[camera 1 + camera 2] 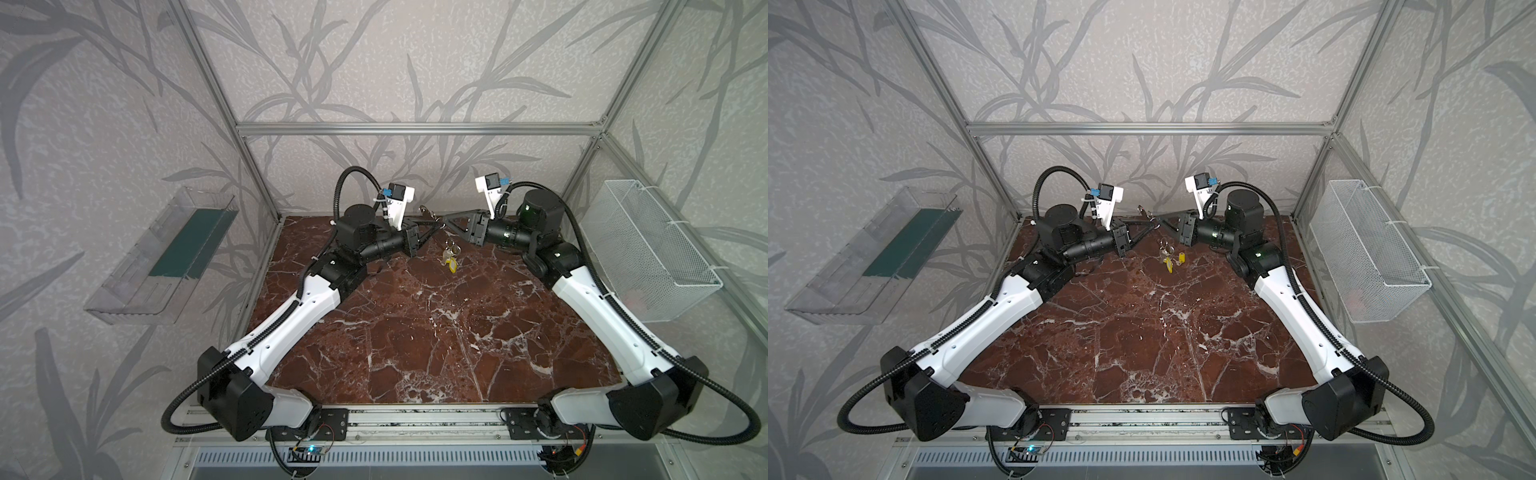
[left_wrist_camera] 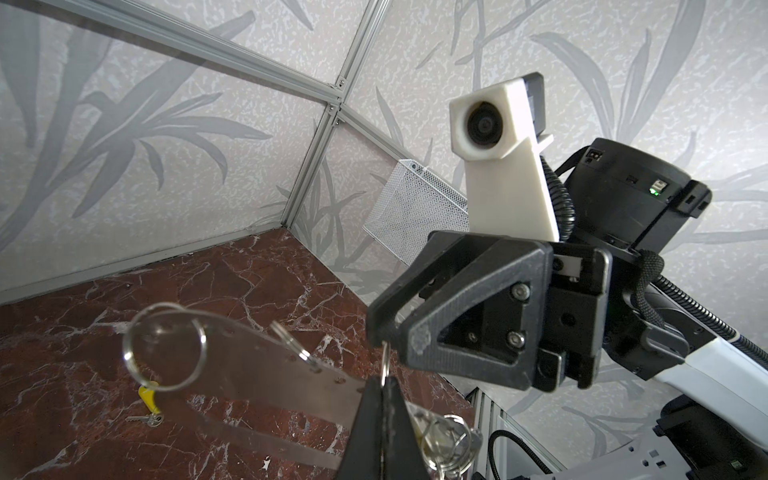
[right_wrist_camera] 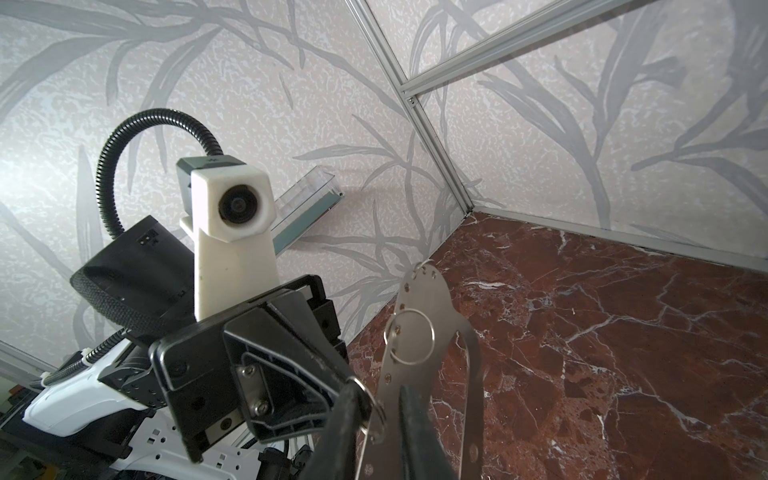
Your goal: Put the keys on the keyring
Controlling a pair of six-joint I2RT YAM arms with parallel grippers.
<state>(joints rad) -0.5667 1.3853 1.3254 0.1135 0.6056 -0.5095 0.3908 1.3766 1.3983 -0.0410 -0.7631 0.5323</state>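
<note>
Looking over a red-brown marble bench (image 1: 415, 332), closed in by grey leaf-pattern walls (image 1: 374, 62) on an aluminium frame (image 1: 415, 129), with a clear tray (image 1: 166, 257) on the left wall and a white mesh basket (image 1: 648, 249) on the right. Holding the keyring (image 2: 257, 365) above the far part, with the left end effector (image 2: 376, 388) clenched on one end and the right end effector (image 2: 381, 338) still part open by a small ring (image 2: 385, 359) just beside. Seeing one of the keys (image 2: 147, 399) flat on the bench below, apart from the plate, itself almost hidden in both top views behind the two end effectors.
</note>
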